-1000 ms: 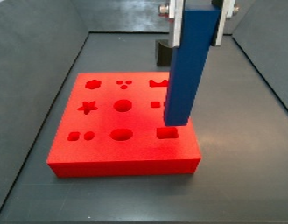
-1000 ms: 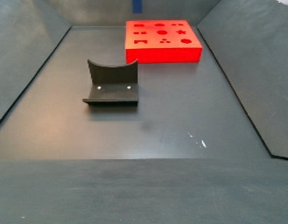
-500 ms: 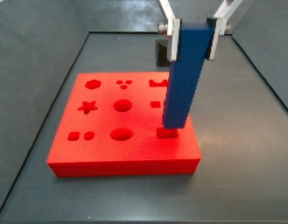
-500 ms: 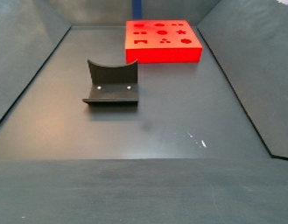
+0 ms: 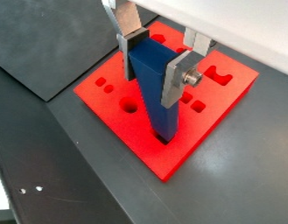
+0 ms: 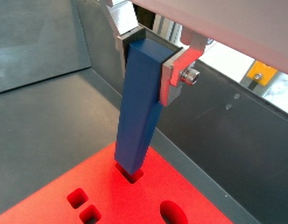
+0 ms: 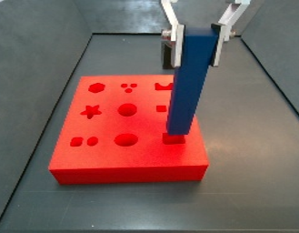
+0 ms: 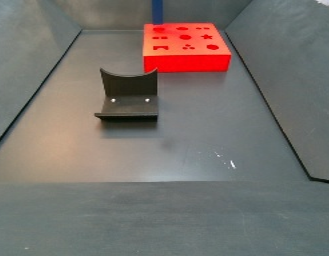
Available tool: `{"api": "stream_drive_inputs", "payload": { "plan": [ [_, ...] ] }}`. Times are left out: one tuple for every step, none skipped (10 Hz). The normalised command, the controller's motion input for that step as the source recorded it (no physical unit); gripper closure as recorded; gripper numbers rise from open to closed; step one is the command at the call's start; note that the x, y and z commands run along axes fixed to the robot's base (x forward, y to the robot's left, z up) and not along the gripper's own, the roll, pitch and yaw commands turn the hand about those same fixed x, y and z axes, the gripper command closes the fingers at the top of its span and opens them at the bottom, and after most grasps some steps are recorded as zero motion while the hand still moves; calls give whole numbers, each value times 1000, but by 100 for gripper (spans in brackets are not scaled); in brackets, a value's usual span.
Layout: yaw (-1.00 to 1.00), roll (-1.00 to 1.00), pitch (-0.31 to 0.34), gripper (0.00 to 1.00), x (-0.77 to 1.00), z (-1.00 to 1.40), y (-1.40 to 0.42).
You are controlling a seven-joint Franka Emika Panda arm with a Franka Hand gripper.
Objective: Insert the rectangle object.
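The rectangle object is a long blue bar [image 7: 191,86] standing upright over the red block [image 7: 145,127], which has several shaped holes. The bar's lower end hangs just above the small rectangular hole [image 7: 174,139] near the block's front right corner. Both wrist views show the bar's end just over the hole. My gripper [image 7: 198,44] is above the block, shut on the bar's top end, with a silver finger pressed on each side [image 5: 150,90] [image 6: 149,70]. In a side view only a sliver of the bar [image 8: 159,12] shows above the block [image 8: 187,62].
The dark fixture [image 8: 127,95] stands on the grey floor in front of the red block, well away from it. Sloped grey walls [image 8: 33,90] bound the floor on both sides.
The gripper has come down with the bar. The bar's lower end, which hung just above the rectangular hole, now hangs closer to it.
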Motion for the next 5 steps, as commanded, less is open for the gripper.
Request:
{"api": "stream_drive_inputs", "payload": {
  "plan": [
    [0, 41, 0, 100, 0, -114, -51],
    [0, 53, 0, 100, 0, -117, -94],
    [0, 56, 0, 100, 0, -111, -103],
    [0, 76, 0, 100, 14, -123, -129],
    [0, 91, 0, 100, 46, -237, -63]
  ]
}}
